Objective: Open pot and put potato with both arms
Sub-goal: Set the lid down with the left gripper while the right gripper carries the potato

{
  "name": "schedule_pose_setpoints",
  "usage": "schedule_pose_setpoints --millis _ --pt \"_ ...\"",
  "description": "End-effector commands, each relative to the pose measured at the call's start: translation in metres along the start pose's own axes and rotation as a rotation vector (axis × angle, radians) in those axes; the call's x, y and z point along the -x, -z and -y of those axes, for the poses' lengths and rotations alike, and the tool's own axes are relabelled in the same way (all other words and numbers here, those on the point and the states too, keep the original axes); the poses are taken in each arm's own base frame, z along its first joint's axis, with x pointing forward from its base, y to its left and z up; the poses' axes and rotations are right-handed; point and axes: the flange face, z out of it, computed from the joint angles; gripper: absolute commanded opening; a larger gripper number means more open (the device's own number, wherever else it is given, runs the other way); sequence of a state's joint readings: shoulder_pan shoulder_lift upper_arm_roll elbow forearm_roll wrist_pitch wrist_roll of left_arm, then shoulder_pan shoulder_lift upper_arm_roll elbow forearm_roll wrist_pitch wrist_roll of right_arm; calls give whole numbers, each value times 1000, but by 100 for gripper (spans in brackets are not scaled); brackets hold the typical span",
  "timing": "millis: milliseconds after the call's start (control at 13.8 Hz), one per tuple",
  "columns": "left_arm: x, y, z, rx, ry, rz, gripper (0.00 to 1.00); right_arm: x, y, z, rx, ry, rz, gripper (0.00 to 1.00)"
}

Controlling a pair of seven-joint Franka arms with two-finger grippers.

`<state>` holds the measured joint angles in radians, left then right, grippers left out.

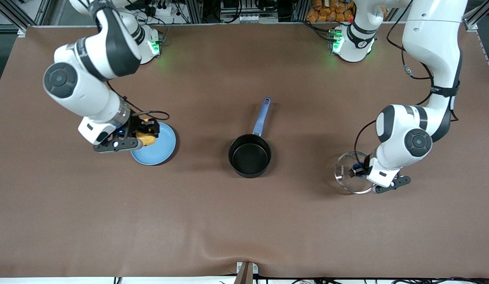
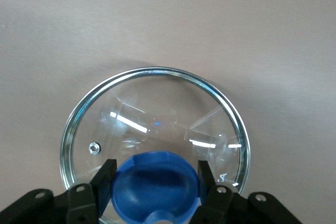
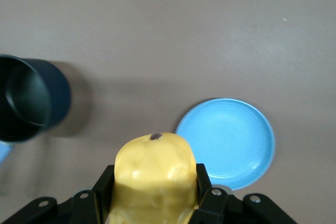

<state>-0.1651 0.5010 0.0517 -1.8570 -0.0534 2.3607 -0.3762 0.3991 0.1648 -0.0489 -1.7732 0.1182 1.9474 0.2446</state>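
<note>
The black pot [image 1: 250, 155] stands open and empty mid-table, its blue handle [image 1: 261, 116] pointing toward the robots' bases. It also shows in the right wrist view [image 3: 26, 98]. My right gripper [image 1: 145, 137] is shut on the yellow potato [image 1: 146, 140] and holds it above the light-blue plate [image 1: 165, 148]. In the right wrist view the potato [image 3: 155, 171] fills the jaws of the right gripper [image 3: 153, 184]. My left gripper [image 1: 356, 170] is shut on the blue knob [image 2: 155, 187] of the glass lid [image 1: 347, 165], low at the left arm's end. I cannot tell whether the lid [image 2: 157, 108] rests on the table.
The light-blue plate [image 3: 231, 140] lies bare at the right arm's end of the table. The brown cloth [image 1: 244, 221] covers the table, with a slight ripple near its front edge.
</note>
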Motion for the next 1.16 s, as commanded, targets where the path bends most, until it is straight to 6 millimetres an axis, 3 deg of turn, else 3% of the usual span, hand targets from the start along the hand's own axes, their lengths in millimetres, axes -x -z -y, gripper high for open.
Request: schedule_pose_setpoints --millis 0,145,291,364,436,509,655,800,1091 --pt "5 -5 23 22 -28 -33 0 -15 -1 51 13 -53 -18 0" --pt "6 -14 31 24 -54 -43 0 -14 -19 111 20 -74 -21 0" --pt "7 -23 35 25 -65 -54 0 -12 -55 166 35 -101 -5 0" --pt "7 -24 35 26 -70 -57 6 -13 -76 186 45 -111 3 0" --pt "7 -26 35 25 -70 -54 30 -13 -102 201 60 -120 16 0" --pt "7 -24 35 26 -70 -57 99 -14 -122 216 65 -127 12 0" --pt "4 -14 34 33 -67 -72 100 -17 -147 235 44 -139 -24 0" --pt "0 9 31 46 -63 -106 100 -17 -169 253 -4 -168 -86 0" --pt "0 102 16 93 -83 -206 100 -15 -207 269 -38 -155 -133 0"
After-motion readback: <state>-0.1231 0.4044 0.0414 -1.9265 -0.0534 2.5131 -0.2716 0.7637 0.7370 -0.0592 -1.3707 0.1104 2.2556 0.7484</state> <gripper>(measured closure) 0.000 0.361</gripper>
